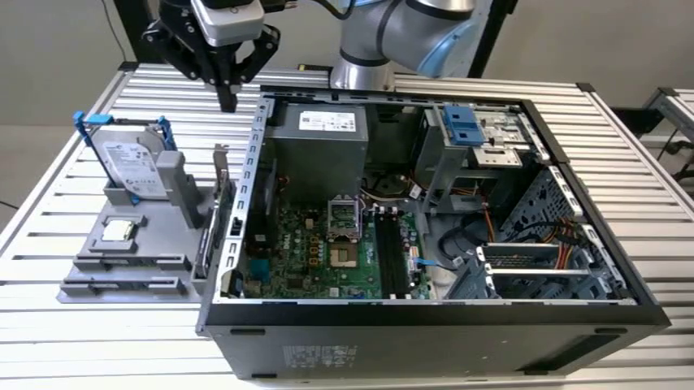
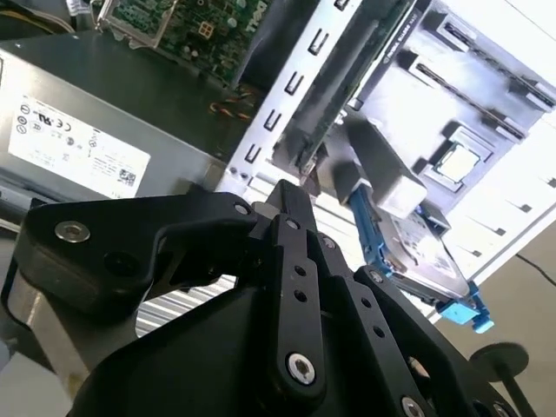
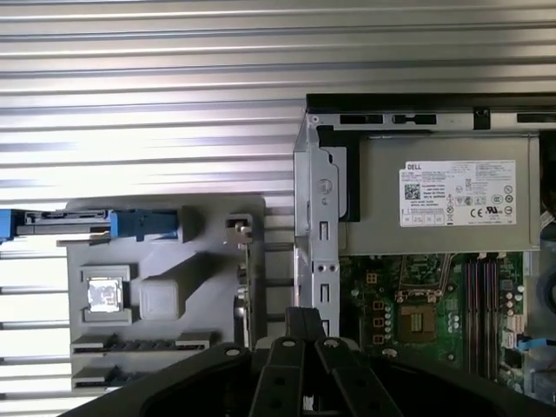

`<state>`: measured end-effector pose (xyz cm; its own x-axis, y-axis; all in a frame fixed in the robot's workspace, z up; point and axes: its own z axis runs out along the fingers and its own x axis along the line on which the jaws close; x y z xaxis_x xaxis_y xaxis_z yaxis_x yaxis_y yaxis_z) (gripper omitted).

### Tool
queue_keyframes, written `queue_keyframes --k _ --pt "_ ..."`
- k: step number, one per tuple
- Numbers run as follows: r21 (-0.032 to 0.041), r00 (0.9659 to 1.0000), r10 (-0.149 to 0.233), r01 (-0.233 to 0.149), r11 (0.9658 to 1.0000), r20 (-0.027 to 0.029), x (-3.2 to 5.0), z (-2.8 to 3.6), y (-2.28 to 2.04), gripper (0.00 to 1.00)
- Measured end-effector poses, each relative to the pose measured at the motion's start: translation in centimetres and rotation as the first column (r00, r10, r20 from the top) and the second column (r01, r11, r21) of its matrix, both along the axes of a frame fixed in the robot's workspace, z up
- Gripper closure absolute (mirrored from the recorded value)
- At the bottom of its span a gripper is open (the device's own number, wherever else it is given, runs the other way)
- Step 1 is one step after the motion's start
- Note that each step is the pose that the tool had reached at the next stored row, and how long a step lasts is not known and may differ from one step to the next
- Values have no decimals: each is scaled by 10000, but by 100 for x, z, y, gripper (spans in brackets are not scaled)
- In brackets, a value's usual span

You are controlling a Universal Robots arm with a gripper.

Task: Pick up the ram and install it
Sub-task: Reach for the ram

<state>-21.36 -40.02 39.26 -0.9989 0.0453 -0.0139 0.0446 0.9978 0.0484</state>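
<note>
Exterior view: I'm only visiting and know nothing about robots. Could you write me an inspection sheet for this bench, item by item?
Surface: ribbed silver metal table, carrying an open black computer case and a grey plastic holder.
Job's things: the ram, a long thin dark circuit-board stick, stands on edge in the slotted rails at the holder's front end; not picked up.
Clutter: silver hard drive with blue brackets and a small square silver chip, both in the holder.
Grippers: black gripper shut and empty, above the holder's far end, apart from the ram.
Cables: orange, yellow and black wires inside the case.
Surroundings: a second ribbed table at the exterior view's right.
</note>
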Motion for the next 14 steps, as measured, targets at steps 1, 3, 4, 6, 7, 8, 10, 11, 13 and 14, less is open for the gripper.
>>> queue_keyframes --k 1,3,4,6,7,8,10,11,13,14 --pt "0 10000 7 -7 10000 0 -38 0 -2 100" --pt "1 10000 18 -18 10000 0 -114 0 -5 100" --pt "1 10000 21 -21 10000 0 -152 0 -7 100" --pt "1 10000 30 -30 10000 0 -227 0 -11 100" --pt "1 10000 34 -34 10000 0 -265 0 -13 100" --pt "1 10000 36 -36 10000 0 -304 0 -15 100" --pt "1 10000 43 -43 10000 0 -383 0 -19 100" --pt "1 10000 47 -47 10000 0 -424 0 -22 100" --pt "2 10000 54 -54 10000 0 -501 0 -26 100" --pt "2 10000 57 -57 10000 0 -542 0 -29 100"
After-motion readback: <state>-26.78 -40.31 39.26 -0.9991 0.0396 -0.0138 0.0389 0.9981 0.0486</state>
